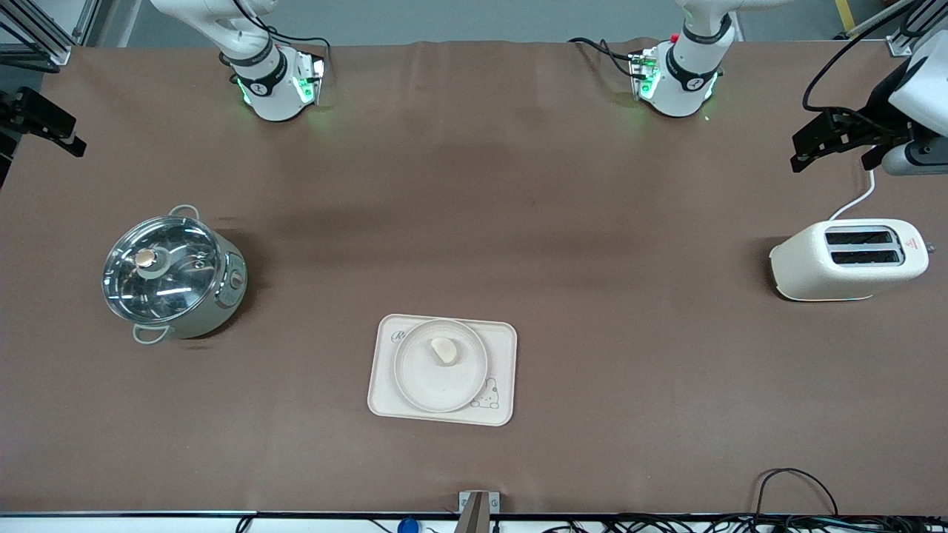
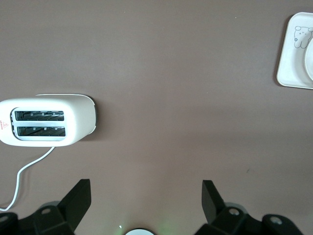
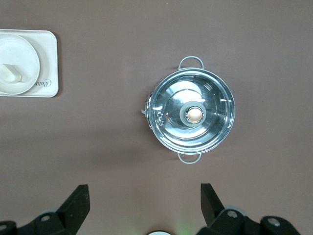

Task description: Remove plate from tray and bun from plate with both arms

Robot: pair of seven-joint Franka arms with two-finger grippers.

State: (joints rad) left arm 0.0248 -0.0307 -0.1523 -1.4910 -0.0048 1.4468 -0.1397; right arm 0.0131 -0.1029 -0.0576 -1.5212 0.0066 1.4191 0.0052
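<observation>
Front view: round cream-beige plate sits on rectangular cream tray; small pale bun rests on plate, toward twelve o'clock.

Left wrist view: left gripper spread, empty, over bare table near white toaster.

Right wrist view: right gripper spread, empty, near glass-lidded steel pot.

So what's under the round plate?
The plate, with the bun on it, sits on a cream tray. A rabbit drawing peeks out at one corner. The plate hides the tray's middle.
</observation>
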